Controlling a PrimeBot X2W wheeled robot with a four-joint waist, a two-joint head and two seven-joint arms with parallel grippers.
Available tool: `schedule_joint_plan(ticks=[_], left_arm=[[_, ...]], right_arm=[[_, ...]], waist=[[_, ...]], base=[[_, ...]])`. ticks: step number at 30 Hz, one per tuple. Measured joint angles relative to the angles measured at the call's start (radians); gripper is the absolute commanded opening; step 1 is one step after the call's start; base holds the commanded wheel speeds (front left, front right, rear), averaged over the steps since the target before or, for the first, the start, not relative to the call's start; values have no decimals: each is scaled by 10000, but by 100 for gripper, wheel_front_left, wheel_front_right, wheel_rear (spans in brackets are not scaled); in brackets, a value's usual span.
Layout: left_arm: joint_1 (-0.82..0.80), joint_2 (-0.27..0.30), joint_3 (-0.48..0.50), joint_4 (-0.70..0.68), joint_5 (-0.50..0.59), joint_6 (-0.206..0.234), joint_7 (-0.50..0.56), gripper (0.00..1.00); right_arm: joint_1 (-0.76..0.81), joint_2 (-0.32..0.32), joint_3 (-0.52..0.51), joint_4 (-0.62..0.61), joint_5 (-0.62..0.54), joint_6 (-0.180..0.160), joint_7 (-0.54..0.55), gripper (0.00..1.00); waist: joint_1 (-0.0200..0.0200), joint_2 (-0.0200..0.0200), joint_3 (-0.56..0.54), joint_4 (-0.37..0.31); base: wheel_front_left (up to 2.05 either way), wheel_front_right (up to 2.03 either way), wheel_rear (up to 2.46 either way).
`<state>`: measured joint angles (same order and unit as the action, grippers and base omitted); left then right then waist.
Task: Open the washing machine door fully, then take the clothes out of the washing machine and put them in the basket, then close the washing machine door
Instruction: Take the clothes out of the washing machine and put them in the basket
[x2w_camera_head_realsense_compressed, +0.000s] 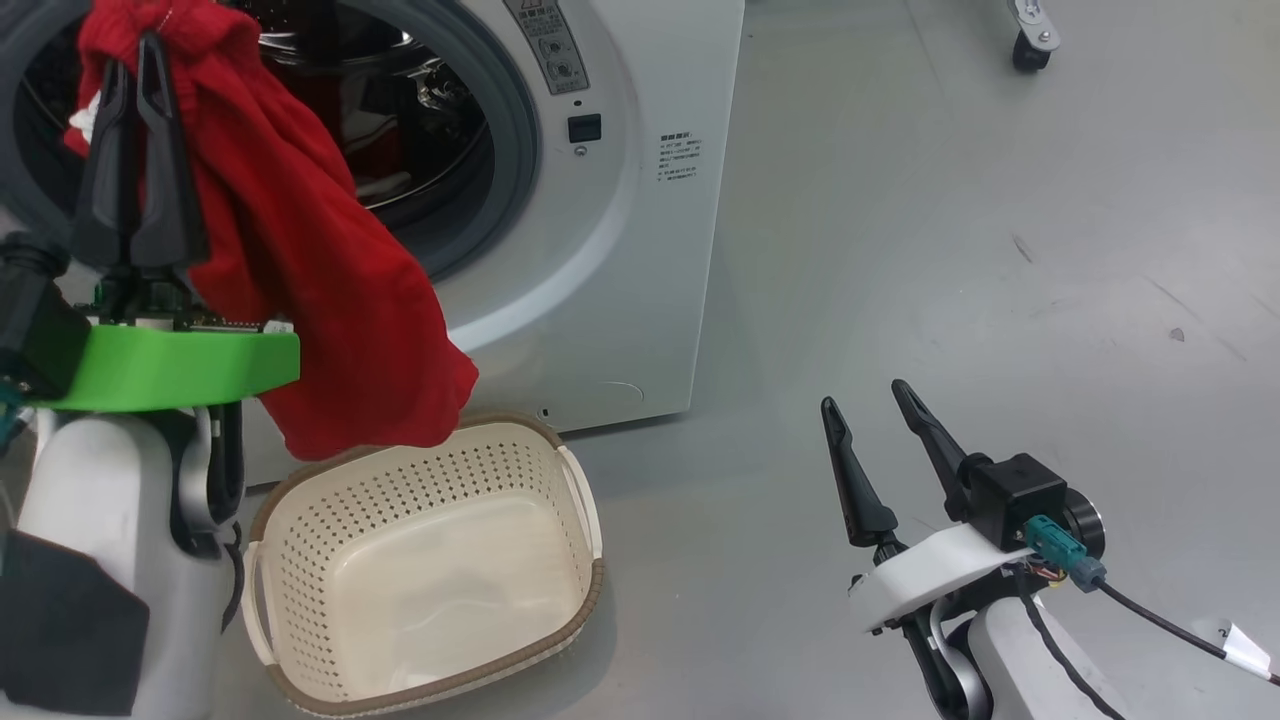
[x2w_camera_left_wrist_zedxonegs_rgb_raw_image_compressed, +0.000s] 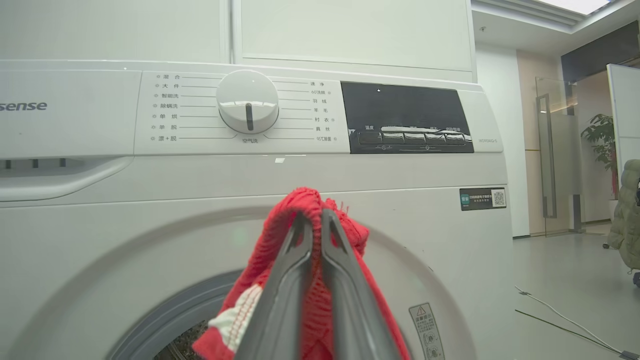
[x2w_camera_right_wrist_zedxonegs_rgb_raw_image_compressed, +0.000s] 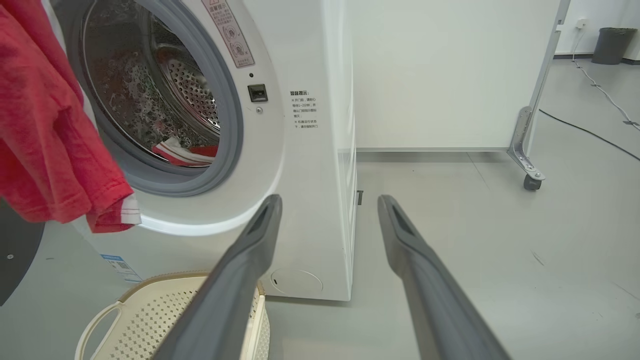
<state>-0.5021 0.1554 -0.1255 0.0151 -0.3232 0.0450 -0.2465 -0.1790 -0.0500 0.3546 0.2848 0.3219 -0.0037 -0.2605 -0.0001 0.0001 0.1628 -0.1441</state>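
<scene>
My left gripper (x2w_camera_head_realsense_compressed: 131, 56), fingers clenched on one red garment (x2w_camera_head_realsense_compressed: 300, 260), holds it above the far rim of the single basket (x2w_camera_head_realsense_compressed: 590, 560), before the washing machine (x2w_camera_head_realsense_compressed: 640, 250); right gripper (x2w_camera_head_realsense_compressed: 863, 395) with fingers spread, open floor (x2w_camera_head_realsense_compressed: 950, 250) at right.

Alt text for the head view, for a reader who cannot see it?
The left pincer is shut on a red garment dangling before the open washing machine, with the empty cream basket on the floor below. The right pincer hangs open over grey floor.
</scene>
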Motion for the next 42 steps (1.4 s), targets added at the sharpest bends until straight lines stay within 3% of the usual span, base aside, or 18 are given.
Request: schedule_joint_plan(ticks=[14,25,42], left_arm=[[2074,-309,-100,-593,-56,309,840,0],[3680,-708,-132,224,-464,510,1237,0],[3612,-754,-201,1712,-732,504,1294,0]], right_arm=[[61,2,-182,-240,-150,25,0,100],[25,4,-169,-468,-184,115,0,100],[-682,4,69,-1085,-161,125,0,100]], waist=[[0,0,120,130],[0,0,677,111],[0,0,2197,-208]], base=[[0,0,0],[0,0,0],[0,0,0]])
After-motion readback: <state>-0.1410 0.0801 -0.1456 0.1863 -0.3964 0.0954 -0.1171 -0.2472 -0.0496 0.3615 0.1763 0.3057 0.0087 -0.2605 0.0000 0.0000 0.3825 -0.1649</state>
